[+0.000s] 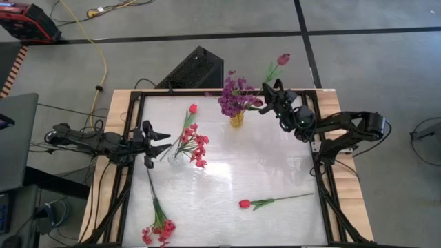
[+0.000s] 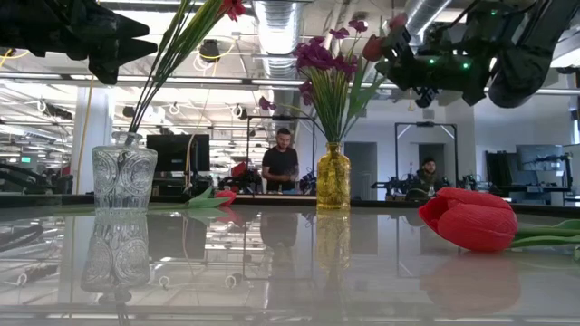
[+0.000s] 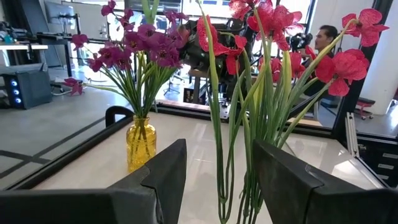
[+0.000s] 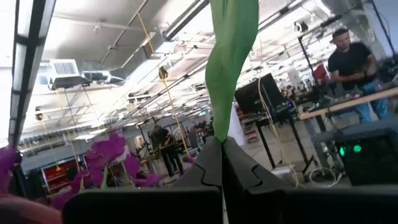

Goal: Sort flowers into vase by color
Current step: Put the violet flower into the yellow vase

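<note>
My right gripper (image 1: pixel 267 91) is shut on a dark maroon tulip (image 1: pixel 283 59), raised over the table's far edge beside the purple flowers (image 1: pixel 236 96) in the yellow vase (image 1: pixel 236 120). My left gripper (image 1: pixel 157 139) is open and hangs left of the clear vase (image 1: pixel 176 157), which holds pink-red flowers (image 1: pixel 197 145). In the left wrist view their stems (image 3: pixel 239 155) show between my fingers, farther off. Two red tulips (image 1: pixel 244 204) and a pink-red cluster (image 1: pixel 159 231) lie flat on the table. My right gripper pinches the maroon tulip between its two fingers on the green stem and leaf (image 4: pixel 224 124), below the head. The flower is lifted clear and tilted. Its head (image 1: pixel 283 59) points out past the table's far edge.
The glossy white table top has a wooden rim (image 1: pixel 117 117) and a dark frame. The lying cluster's stem (image 1: pixel 150 186) runs up toward my left gripper. People (image 2: pixel 281 163) are at benches in the room behind. A black box (image 1: pixel 196 69) stands beyond the far edge.
</note>
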